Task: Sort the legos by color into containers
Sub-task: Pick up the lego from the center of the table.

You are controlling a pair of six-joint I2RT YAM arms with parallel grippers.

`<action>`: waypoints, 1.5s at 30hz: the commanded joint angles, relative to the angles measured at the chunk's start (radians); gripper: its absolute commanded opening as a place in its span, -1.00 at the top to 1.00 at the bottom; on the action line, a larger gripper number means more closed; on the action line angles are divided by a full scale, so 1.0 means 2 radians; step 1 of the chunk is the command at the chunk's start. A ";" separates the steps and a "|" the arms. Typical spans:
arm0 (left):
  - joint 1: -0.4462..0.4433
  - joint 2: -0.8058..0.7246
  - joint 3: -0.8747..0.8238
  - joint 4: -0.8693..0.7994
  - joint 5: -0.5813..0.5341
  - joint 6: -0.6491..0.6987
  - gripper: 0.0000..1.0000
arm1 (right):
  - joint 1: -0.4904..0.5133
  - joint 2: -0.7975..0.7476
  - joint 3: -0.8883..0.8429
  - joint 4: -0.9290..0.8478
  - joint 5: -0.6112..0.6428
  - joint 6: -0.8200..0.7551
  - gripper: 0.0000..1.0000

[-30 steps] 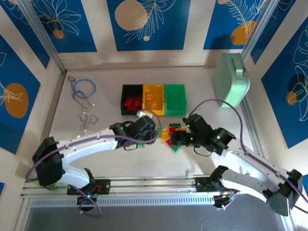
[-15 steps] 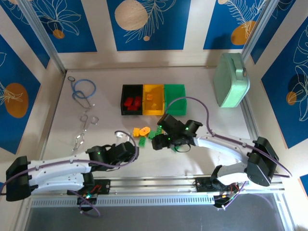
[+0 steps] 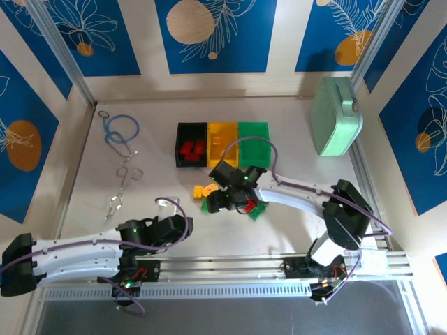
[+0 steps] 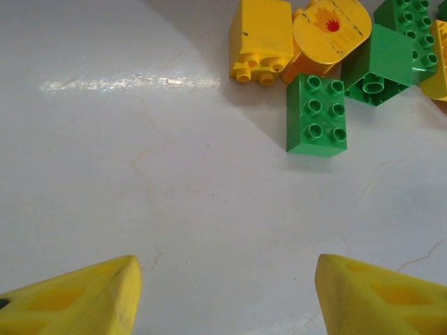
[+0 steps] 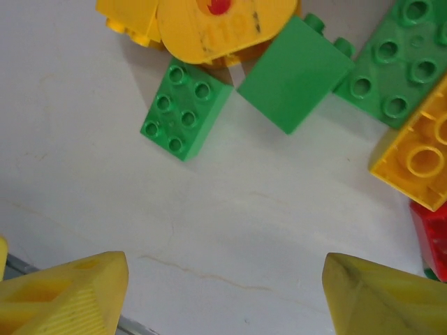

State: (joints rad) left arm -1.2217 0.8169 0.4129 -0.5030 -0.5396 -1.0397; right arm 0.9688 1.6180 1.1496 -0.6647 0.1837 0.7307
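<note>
The legos lie in a loose pile (image 3: 234, 199) in front of the containers: a black bin (image 3: 180, 145) holding red bricks, a yellow bin (image 3: 223, 150) with a yellow piece, and a green bin (image 3: 255, 139). My right gripper (image 3: 214, 202) hangs open over the pile's left edge. Ahead of it are a small green brick (image 5: 185, 108), a bigger green brick (image 5: 297, 73), a yellow rounded piece (image 5: 223, 24) and a yellow brick (image 5: 419, 157). My left gripper (image 3: 183, 225) is open and empty, short of the pile; the same green brick (image 4: 316, 115) and a yellow brick (image 4: 260, 38) lie ahead of it.
A mint-green case (image 3: 336, 115) stands at the back right. A blue looped tube (image 3: 120, 132) and metal forceps (image 3: 124, 178) lie at the left. A metal rail (image 3: 230, 264) runs along the near table edge.
My left arm has pulled back from the pile toward the near left. My right arm has swung left, and its gripper now stands over the left side of the pile.
</note>
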 commanded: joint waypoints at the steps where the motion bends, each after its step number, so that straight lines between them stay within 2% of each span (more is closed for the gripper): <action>1: -0.005 -0.014 -0.010 0.011 -0.024 -0.013 -0.32 | -0.003 0.033 0.042 -0.026 0.006 0.009 -0.48; 10: -0.006 -0.069 -0.013 -0.041 -0.044 -0.025 -0.31 | -0.008 0.116 0.106 -0.033 -0.008 0.013 -0.43; 15: -0.006 -0.094 -0.015 -0.060 -0.052 -0.029 -0.31 | -0.002 0.168 0.150 -0.060 0.005 0.026 -0.39; 28: -0.006 -0.089 -0.014 -0.064 -0.050 -0.031 -0.30 | 0.009 0.210 0.174 -0.078 0.020 0.037 -0.32; 36: -0.006 -0.090 -0.012 -0.064 -0.049 -0.032 -0.29 | 0.023 0.211 0.172 -0.085 0.034 0.050 -0.19; 45: -0.006 -0.090 -0.012 -0.068 -0.050 -0.032 -0.28 | 0.031 0.222 0.173 -0.083 0.034 0.052 0.17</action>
State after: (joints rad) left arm -1.2243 0.6369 0.3931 -0.6113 -0.6144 -1.0946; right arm 1.0172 2.0438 1.4921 -0.8051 0.2405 0.8181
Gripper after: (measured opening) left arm 0.644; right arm 0.429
